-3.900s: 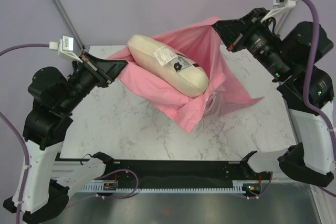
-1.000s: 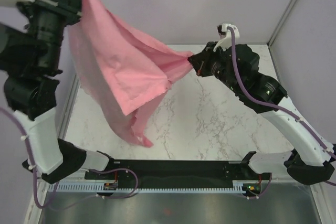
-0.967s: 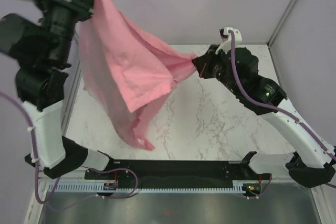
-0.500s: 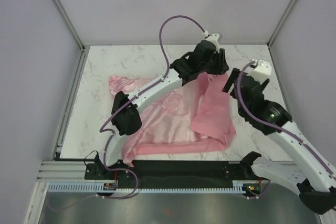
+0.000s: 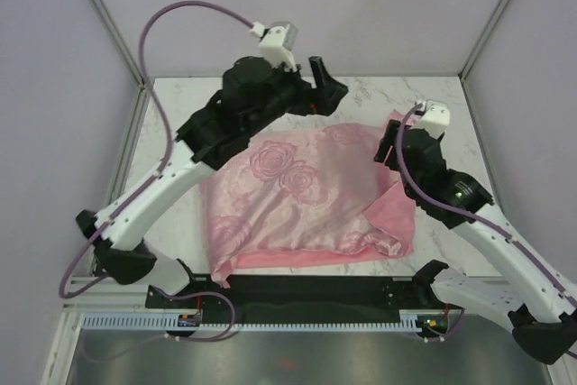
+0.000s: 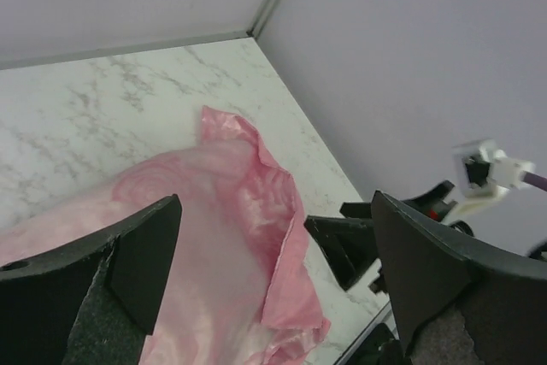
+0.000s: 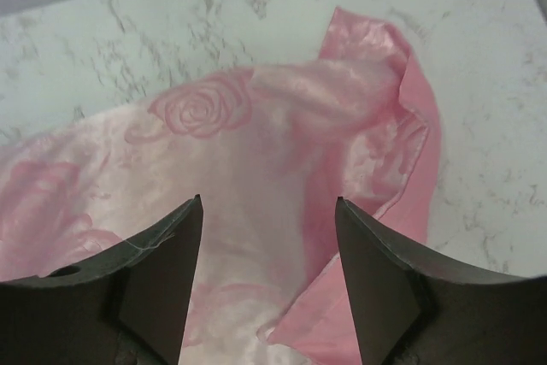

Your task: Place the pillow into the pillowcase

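Lying spread and plump on the table (image 5: 180, 110), the pillowcase (image 5: 297, 196) shows no pillow; I judge it is inside, so nothing needs holding. Over the pillowcase's right edge the right claw (image 7: 267, 211) hangs with jaws apart, empty. Above its far edge the left claw (image 6: 275, 203) gapes wide, empty too.

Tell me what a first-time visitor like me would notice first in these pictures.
The big shiny pink pillowcase with its rose pattern grabs the eye first, lying rumpled across the middle of the white marble table. Two black-and-white robot arms bend over it from either side. The left hand is near its far edge and the right hand is above its right end, both open and holding nothing.
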Tool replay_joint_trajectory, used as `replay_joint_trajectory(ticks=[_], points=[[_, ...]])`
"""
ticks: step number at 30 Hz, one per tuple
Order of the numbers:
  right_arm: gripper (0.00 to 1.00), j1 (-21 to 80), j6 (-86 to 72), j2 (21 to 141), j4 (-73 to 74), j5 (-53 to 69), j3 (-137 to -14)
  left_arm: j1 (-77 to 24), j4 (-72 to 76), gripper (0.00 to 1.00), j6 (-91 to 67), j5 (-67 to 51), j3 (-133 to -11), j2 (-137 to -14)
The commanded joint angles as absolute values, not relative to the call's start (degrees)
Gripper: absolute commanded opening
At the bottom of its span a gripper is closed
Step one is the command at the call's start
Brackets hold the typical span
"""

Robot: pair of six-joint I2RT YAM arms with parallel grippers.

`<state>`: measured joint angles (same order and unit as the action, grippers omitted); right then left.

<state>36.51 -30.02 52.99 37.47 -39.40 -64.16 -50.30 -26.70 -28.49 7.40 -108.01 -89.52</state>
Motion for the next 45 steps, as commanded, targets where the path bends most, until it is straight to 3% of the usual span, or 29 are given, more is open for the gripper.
replay_joint_trajectory(ticks=[1,8,10,13,17,21,24,25,26,27,30,35,37,39,40,41,45], points=[[0.71,36.48,-31.90,55.10,33.14,-33.13,-57.77,-45.47,-36.98,1.00,-28.56,13.46,-94.43,-77.72],[0.68,29.82,-41.48,62.66,28.58,-27.71,-47.03,-32.26,-36.48,1.00,-34.36,4.48,-63.57,-60.92],[0.62,27.52,-42.88,64.50,27.51,-24.88,-43.96,-31.38,-35.60,1.00,-34.89,3.52,-60.13,-58.72],[0.52,23.74,-51.65,65.21,33.37,-31.61,-43.07,-31.29,-35.33,1.00,-35.16,2.73,-56.35,-57.57],[0.52,16.98,-56.68,64.87,41.11,-36.37,-41.57,-31.03,-36.03,1.00,-34.98,4.30,-52.83,-55.82],[0.45,11.17,-61.51,61.62,47.19,-43.91,-40.78,-30.76,-37.96,1.00,-36.82,7.99,-50.63,-52.65],[0.29,10.64,-61.96,56.53,47.90,-47.27,-40.52,-30.76,-39.55,1.00,-36.74,9.93,-50.10,-50.02],[0.17,10.55,-62.75,54.34,49.12,-47.98,-40.69,-30.76,-40.94,1.00,-36.74,11.24,-50.27,-48.97],[0.16,10.55,-63.80,53.36,50.09,-49.03,-40.87,-30.76,-41.74,1.00,-36.74,12.03,-50.53,-48.52],[0.16,10.46,-65.37,52.48,51.58,-50.61,-41.04,-30.76,-42.53,1.00,-36.74,12.65,-50.80,-48.08],[0.46,9.85,-68.37,50.36,55.89,-56.15,-42.71,-30.76,-44.91,1.00,-36.48,15.29,-51.68,-46.76],[0.47,8.18,-71.71,47.99,60.98,-58.27,-45.61,-30.76,-49.47,1.00,-36.38,20.47,-52.91,-46.23],[0.56,8.17,-68.93,46.42,60.13,-57.40,-46.75,-30.67,-50.27,1.00,-36.83,23.27,-52.91,-45.79],[0.64,8.17,-58.06,45.27,49.79,-48.30,-46.58,-30.76,-50.80,1.00,-37.18,24.25,-52.82,-45.62],[0.72,8.17,-44.70,43.78,44.96,-42.51,-45.54,-30.67,-50.89,1.00,-37.18,24.61,-52.91,-45.62],[0.74,8.17,-41.17,43.07,37.86,-30.53,-44.66,-30.67,-50.89,1.00,-37.18,24.70,-53.00,-45.62],[0.77,8.26,-34.28,40.34,26.30,-9.12,-40.35,-30.67,-51.67,1.00,-35.17,24.26,-54.66,-46.84]])
